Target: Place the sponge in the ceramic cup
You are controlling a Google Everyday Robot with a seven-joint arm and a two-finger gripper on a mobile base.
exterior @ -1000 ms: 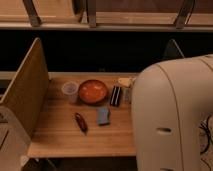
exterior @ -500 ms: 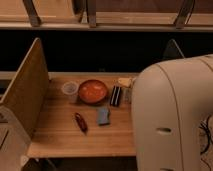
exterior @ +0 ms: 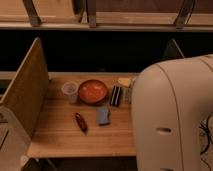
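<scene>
The sponge (exterior: 103, 116) is a small blue-grey flat block lying on the wooden table (exterior: 60, 140), just in front of the orange bowl. The ceramic cup (exterior: 70, 91) is a small pale round cup standing upright at the bowl's left, about a hand's width behind and to the left of the sponge. The gripper is not in view; only the robot's large cream arm body (exterior: 172, 120) shows, filling the right side and hiding the table's right part.
A wide orange-red bowl (exterior: 93, 91) sits between cup and a black ribbed rectangular thing (exterior: 116, 95). A dark red elongated object (exterior: 81, 122) lies left of the sponge. A yellowish item (exterior: 124, 82) sits behind. A tall wooden panel (exterior: 25, 92) walls the table's left side.
</scene>
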